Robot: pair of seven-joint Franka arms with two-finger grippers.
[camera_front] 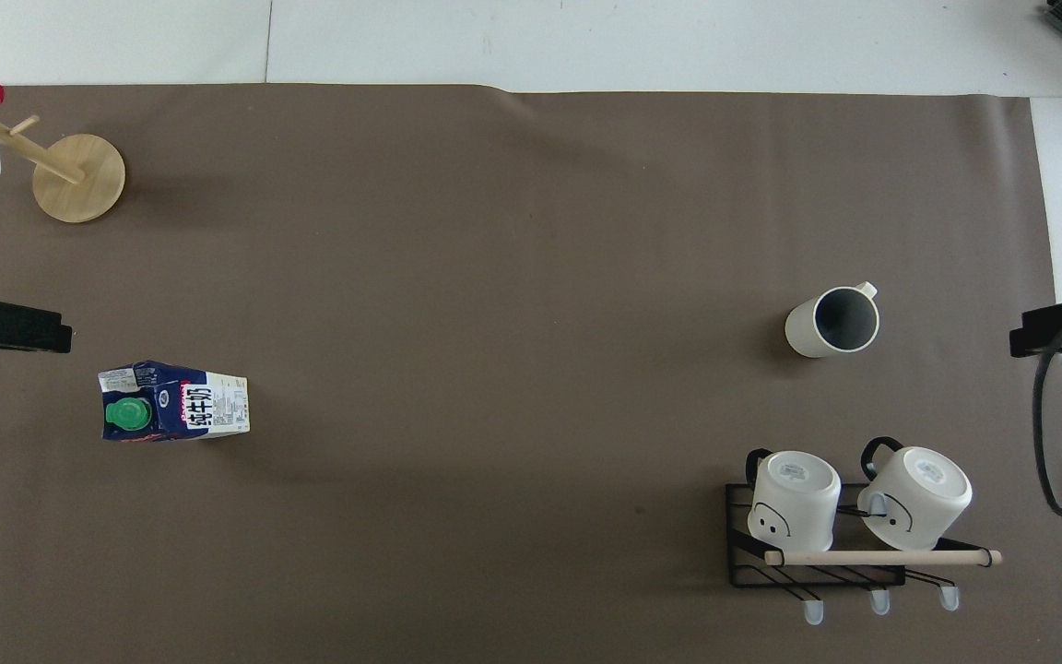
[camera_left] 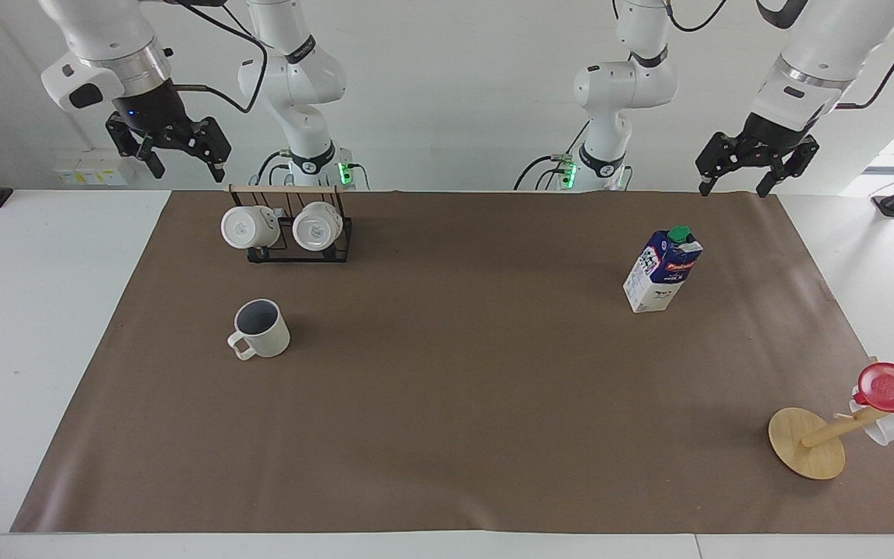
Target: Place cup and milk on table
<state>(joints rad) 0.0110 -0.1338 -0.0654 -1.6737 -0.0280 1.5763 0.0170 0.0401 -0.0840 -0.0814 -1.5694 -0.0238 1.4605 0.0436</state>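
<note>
The cup [camera_left: 261, 328] stands upright on the brown paper of the table [camera_left: 455, 404], toward the right arm's end; it also shows in the overhead view [camera_front: 832, 321]. The milk [camera_left: 663, 270] stands upright on the paper toward the left arm's end, and shows in the overhead view too [camera_front: 176, 401]. My right gripper [camera_left: 185, 164] is open and empty, raised over the right arm's end of the table. My left gripper [camera_left: 732, 188] is open and empty, raised over the left arm's end of the table. Neither gripper touches anything.
A black wire rack [camera_left: 299, 247] with two white mugs stands nearer to the robots than the cup. A wooden mug tree [camera_left: 806, 442] leans at the left arm's end, far from the robots, with a red cup [camera_left: 893, 388] on it.
</note>
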